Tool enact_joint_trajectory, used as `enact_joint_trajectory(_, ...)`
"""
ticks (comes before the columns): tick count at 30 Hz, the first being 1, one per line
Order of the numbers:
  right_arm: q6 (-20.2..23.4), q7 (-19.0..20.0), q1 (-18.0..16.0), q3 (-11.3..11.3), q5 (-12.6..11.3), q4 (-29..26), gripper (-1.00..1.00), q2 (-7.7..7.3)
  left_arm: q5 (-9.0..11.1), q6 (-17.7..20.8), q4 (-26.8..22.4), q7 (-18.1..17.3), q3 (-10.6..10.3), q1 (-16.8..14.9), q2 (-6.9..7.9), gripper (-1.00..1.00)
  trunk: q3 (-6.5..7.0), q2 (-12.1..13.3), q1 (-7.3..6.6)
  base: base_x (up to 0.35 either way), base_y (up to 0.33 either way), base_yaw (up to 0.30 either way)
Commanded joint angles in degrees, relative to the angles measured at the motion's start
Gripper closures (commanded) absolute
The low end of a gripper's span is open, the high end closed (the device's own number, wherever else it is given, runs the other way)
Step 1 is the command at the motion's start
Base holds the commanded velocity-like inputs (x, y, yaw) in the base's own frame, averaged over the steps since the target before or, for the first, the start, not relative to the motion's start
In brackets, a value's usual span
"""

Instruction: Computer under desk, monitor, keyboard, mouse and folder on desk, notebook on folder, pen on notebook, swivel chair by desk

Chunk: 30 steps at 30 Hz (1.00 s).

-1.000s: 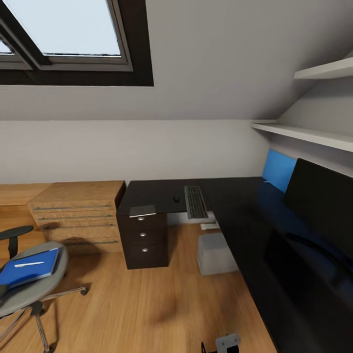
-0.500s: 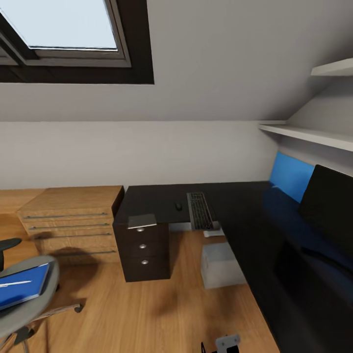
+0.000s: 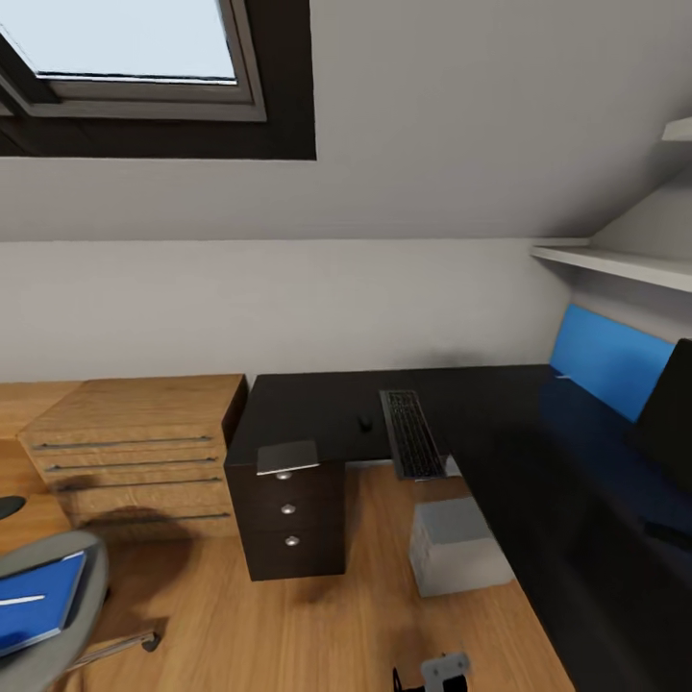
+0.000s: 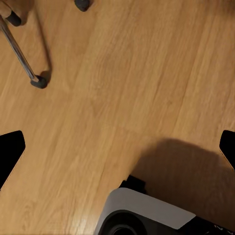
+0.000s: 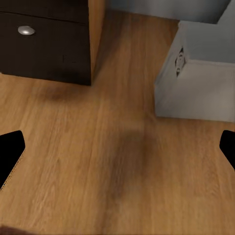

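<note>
The bedroom's sloped white ceiling holds a dark-framed skylight [image 3: 144, 67] at far left above a wood floor [image 3: 288, 625]. The black desk [image 3: 538, 461] runs along the right with its blue back panel [image 3: 605, 360], and a black cabinet [image 3: 286, 514] with silver knobs stands at its far left end beside a wooden drawer unit [image 3: 130, 447]. The monitor [image 3: 673, 413] sits at the desk's right edge. The chair [image 3: 38, 615] is near left, carrying the folder [image 3: 34, 601] with the pen [image 3: 19, 601] lying on it. The grey computer [image 3: 457, 548] stands on the floor under the desk. The keyboard [image 3: 411, 434] lies on the far desk, the mouse [image 3: 365, 421] just left, and the notebook [image 3: 286, 457] on the cabinet corner. The left gripper [image 4: 117, 147] and right gripper [image 5: 117, 147] hang over bare floor, fingers spread wide, released.
</note>
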Motion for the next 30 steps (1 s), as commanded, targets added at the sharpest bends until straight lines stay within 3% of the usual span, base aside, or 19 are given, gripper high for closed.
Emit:
enact_joint_trajectory(1, -0.1, -0.2, -0.1, 0.5, -0.5, -0.4, -1.00, 0.02, 0.6, -0.3, 0.0, 0.3, -0.5, 0.0, 0.05, -1.00, -0.08, -0.1, 0.04, 0.320, 0.104, 0.000)
enact_joint_trajectory(5, 0.2, -0.2, -0.1, 0.3, -0.9, -3.3, -1.00, -0.08, 0.6, -0.3, 0.0, 0.3, -0.5, 0.0, 0.02, -1.00, -0.08, -0.1, 0.04, 0.320, 0.101, 0.000)
enact_joint_trajectory(7, 0.8, -0.2, -0.1, -0.2, -1.6, -7.3, -1.00, -0.16, 0.6, -0.3, 0.0, 0.3, -0.5, 0.0, 0.02, -1.00, -0.08, -0.1, 0.04, 0.320, 0.068, 0.000)
enact_joint_trajectory(12, 4.2, 0.6, -0.1, -1.9, -5.5, -15.6, -1.00, -0.32, 0.6, -0.3, 0.0, 0.3, -0.5, 0.0, 0.01, -1.00, -0.08, -0.1, 0.04, 0.312, 0.033, 0.000)
enact_joint_trajectory(17, 13.8, 3.9, -0.2, -6.0, -15.5, -26.9, -1.00, -1.04, 0.6, -0.3, 0.0, 0.3, -0.5, 0.0, 0.03, -1.00, -0.08, -0.1, 0.04, 0.146, 0.009, 0.000)
enact_joint_trajectory(18, 17.8, 5.6, -0.3, -8.1, -19.8, -31.1, -1.00, -1.86, 0.6, -0.3, 0.0, 0.3, -0.5, 0.0, 0.05, -1.00, -0.08, -0.1, 0.04, 0.057, 0.003, 0.000)
enact_joint_trajectory(21, 24.1, 7.9, -0.3, -11.9, -26.9, -37.5, -1.00, -3.48, 0.6, -0.3, 0.0, 0.3, -0.5, 0.0, 0.07, -1.00, -0.08, -0.1, 0.04, 0.037, 0.002, 0.000)
enact_joint_trajectory(22, 28.6, 9.0, -0.3, -14.5, -32.0, -41.6, -1.00, -4.47, 0.6, -0.3, 0.0, 0.3, -0.5, 0.0, 0.08, -1.00, -0.08, -0.1, 0.04, 0.019, 0.001, 0.000)
enact_joint_trajectory(23, 39.2, 10.4, -0.3, -20.1, -43.2, -50.6, -1.00, -6.31, 0.6, -0.3, -0.1, 0.3, -0.5, 0.0, 0.09, -1.00, -0.08, -0.1, 0.04, 0.006, 0.000, 0.000)
enact_joint_trajectory(27, 44.4, 10.8, -0.3, -23.5, -49.5, -54.9, -1.00, -8.09, 0.6, -0.4, -0.4, 0.3, -0.4, 0.0, 0.02, -1.00, -0.08, -0.1, 0.04, 0.004, 0.000, 0.000)
enact_joint_trajectory(30, 46.3, 10.9, -0.2, -24.9, -52.2, -56.3, -1.00, -9.37, 0.6, -0.4, -0.5, 0.3, -0.4, 0.0, -0.09, -1.00, -0.08, -0.1, 0.04, 0.002, 0.000, 0.000)
